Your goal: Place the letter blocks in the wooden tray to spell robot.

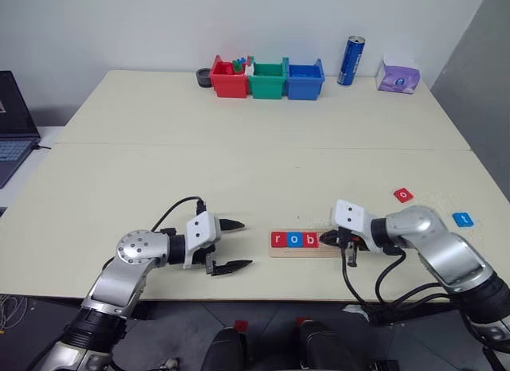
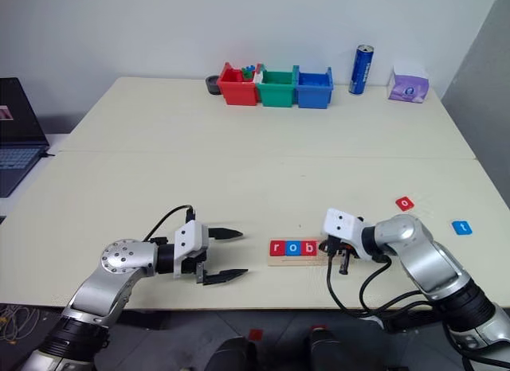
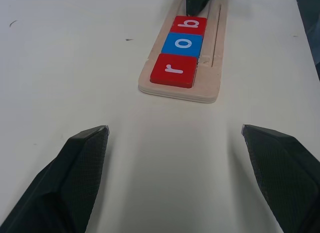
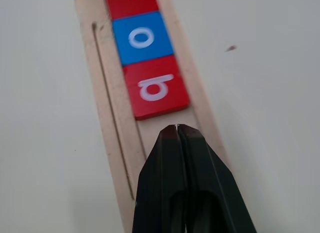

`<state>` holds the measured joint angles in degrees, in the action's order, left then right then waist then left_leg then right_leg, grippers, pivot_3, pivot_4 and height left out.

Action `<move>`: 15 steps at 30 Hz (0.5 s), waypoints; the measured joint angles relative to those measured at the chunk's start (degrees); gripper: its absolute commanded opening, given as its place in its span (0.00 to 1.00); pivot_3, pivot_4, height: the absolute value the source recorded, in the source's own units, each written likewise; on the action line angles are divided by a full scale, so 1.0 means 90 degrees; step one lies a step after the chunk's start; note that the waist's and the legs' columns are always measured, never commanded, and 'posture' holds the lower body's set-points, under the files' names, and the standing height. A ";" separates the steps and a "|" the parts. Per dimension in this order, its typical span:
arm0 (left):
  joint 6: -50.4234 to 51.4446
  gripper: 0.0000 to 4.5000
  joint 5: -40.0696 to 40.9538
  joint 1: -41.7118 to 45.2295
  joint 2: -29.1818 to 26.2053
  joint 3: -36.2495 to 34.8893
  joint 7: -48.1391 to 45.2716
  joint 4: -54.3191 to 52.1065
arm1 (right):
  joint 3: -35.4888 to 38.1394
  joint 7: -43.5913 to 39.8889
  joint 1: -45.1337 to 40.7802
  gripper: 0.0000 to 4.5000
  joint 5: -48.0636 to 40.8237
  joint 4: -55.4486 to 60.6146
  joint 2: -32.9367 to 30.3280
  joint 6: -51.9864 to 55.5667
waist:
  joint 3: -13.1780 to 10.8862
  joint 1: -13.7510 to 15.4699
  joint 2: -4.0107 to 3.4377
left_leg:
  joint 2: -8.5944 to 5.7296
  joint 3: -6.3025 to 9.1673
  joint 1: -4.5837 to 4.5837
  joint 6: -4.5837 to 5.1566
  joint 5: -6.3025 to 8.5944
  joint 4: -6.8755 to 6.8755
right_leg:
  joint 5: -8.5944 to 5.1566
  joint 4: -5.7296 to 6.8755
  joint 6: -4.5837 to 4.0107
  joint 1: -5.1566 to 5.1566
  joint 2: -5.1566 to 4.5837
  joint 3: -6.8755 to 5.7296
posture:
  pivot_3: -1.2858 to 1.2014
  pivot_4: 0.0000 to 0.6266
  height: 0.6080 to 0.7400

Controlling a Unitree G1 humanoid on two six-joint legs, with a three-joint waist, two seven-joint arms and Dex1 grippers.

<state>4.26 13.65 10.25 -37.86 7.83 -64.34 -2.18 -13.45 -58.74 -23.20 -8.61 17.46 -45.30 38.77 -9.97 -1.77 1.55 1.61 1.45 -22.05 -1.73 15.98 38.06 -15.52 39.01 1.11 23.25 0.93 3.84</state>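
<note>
Cream tabletop fills my feed, and near its front edge lies the tray (image 1: 307, 250), holding three blocks in a row: red r (image 1: 277, 240), blue o (image 1: 294, 240), red b (image 1: 310, 240), packed toward its nine o'clock end. I judge the job three-fifths done, with the groove bare at the three o'clock end. My right gripper (image 4: 176, 130) hangs over that bare stretch just beside the b, jaws pressed together and carrying nothing. Still loose on the table at about two o'clock from the tray are the red o (image 1: 403, 194) and, farther out, the blue t (image 1: 462, 220). My left gripper (image 1: 231, 245) waits at nine o'clock from the tray, jaws spread wide and empty.
</note>
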 measured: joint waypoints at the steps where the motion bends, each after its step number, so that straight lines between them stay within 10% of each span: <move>1: 0.0000 1.00 -0.0003 -0.0008 0.0005 0.0002 0.0006 0.0000 | 0.0300 0.0050 0.0016 0.20 -0.0130 0.0054 -0.0003 0.0068 | 0.0000 0.0002 0.0000 | 0.0000 0.0001 0.0000 0.0000 0.0000 0.0000 | 0.0000 0.0000 0.0000 0.0000 0.0000 -0.0001 | 0.52 0.24 1.00; 11: 0.0035 1.00 0.0004 -0.0113 0.0085 0.0005 0.0121 -0.0033 | 0.2471 0.2199 0.0665 0.99 -0.0057 -0.1532 0.0530 -0.0304 | 0.0003 -0.0011 0.0003 | -0.0003 -0.0016 0.0005 0.0000 0.0000 -0.0001 | 0.0001 0.0003 -0.0001 -0.0002 -0.0001 0.0014 | 0.52 0.24 1.00; 15: 0.0028 1.00 0.0003 -0.0040 0.0090 0.0041 0.0024 -0.0014 | 0.2599 0.2652 0.0051 0.99 0.0125 -0.3151 0.0551 -0.0674 | 0.0001 -0.0042 0.0000 | -0.0004 -0.0037 0.0011 0.0001 0.0000 -0.0002 | 0.0001 0.0003 -0.0001 -0.0002 0.0006 0.0021 | 0.52 0.24 1.00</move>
<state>4.51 13.68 9.89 -37.05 8.20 -64.13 -2.30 9.94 -34.87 -22.74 -7.48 -10.90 -40.35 32.71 -9.96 -2.14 1.54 1.58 1.12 -21.95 -1.73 15.97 38.04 -15.51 39.03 1.10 23.23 0.98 4.03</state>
